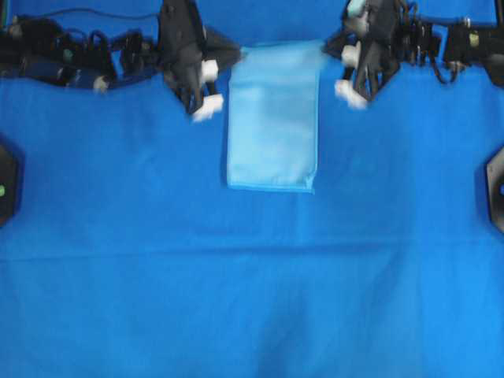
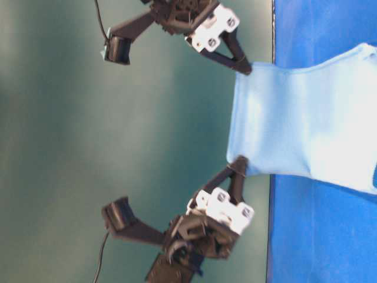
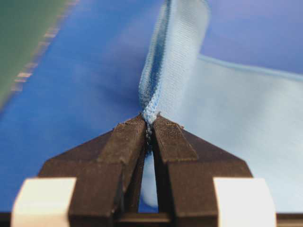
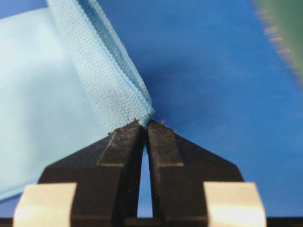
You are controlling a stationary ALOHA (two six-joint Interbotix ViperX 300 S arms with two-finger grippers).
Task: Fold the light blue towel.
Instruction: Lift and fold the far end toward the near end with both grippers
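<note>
Black fingers [image 3: 130, 142] of the left gripper [image 3: 149, 124] sit right up against the wrist camera, squeezed tight on one corner of the light blue towel [image 1: 272, 118]. The right gripper [image 4: 145, 124] pinches the other corner of the same end in the same way.

That end is lifted up above the far edge of the table covering [image 1: 252, 283]. It hangs stretched between the two grippers. The rest of the towel lies flat on the covering, near the middle of the far edge, and reaches toward the centre. Its near end makes a straight line.

From above, the left gripper is just beside the towel's left side and the right gripper just beside its right side.
</note>
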